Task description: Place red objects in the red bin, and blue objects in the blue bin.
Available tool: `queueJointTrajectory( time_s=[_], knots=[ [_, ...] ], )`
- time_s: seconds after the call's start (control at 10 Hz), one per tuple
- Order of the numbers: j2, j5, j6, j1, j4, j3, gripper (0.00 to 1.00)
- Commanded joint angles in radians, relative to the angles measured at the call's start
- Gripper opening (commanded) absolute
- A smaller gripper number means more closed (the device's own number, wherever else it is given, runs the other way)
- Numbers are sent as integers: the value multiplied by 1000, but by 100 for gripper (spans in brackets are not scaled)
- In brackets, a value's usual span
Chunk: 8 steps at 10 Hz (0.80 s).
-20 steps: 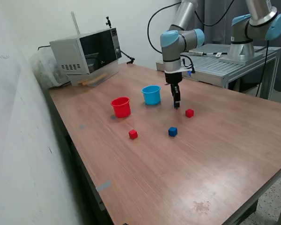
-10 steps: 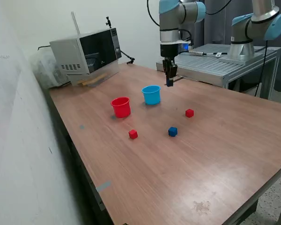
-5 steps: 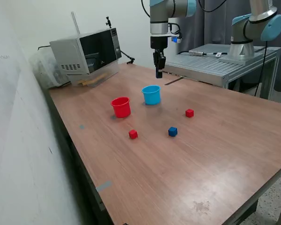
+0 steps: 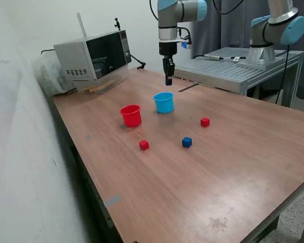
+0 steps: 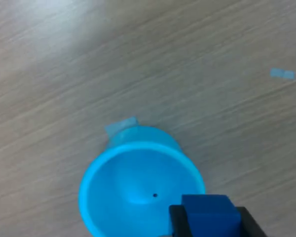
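One blue cube (image 5: 209, 211) is clamped in our pincer (image 4: 168, 80), held high above the cyan cup (image 4: 163, 102) at upper centre of the exterior frame, we reckon so it drops straight in, while three cubes wait on the worktop (image 4: 233, 167).
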Motion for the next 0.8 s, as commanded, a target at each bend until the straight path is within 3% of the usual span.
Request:
queueJointTrajectory(
  time_s=[0.0, 0.6, 0.7],
  knots=[
    [33, 0, -2, -26, -5, -8, 0],
    [55, 2, -5, -32, -8, -17, 0],
    [55, 0, -22, -32, -8, -16, 100]
  ],
)
